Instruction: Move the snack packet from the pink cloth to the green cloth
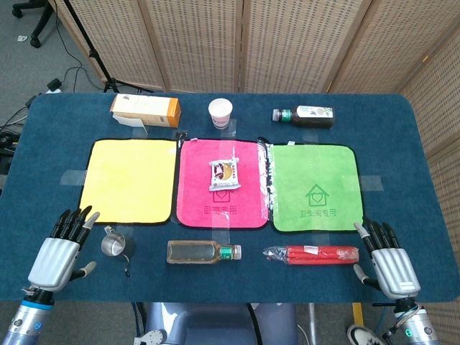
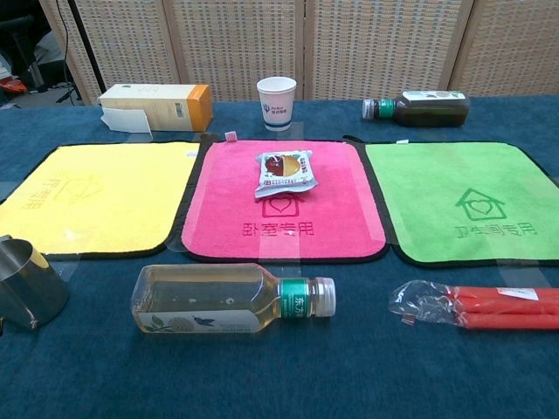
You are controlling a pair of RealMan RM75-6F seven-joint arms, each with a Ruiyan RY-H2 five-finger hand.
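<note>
The snack packet (image 1: 223,175) (image 2: 285,171), white with a brown picture, lies on the upper middle of the pink cloth (image 1: 194,205) (image 2: 332,218). The green cloth (image 1: 314,188) (image 2: 467,205) lies bare just to its right. My left hand (image 1: 59,251) rests open at the near left of the table, below the yellow cloth. At the near right corner my right hand (image 1: 388,262) is open too, just below the green cloth. Both hands are far from the packet and hold nothing. The chest view shows neither hand.
A yellow cloth (image 1: 129,180) lies left of the pink one. Along the back stand a carton (image 1: 146,110), a paper cup (image 1: 221,114) and a lying dark bottle (image 1: 304,116). Near the front are a metal cup (image 1: 115,243), a lying tea bottle (image 1: 203,251) and a red-stick packet (image 1: 313,253).
</note>
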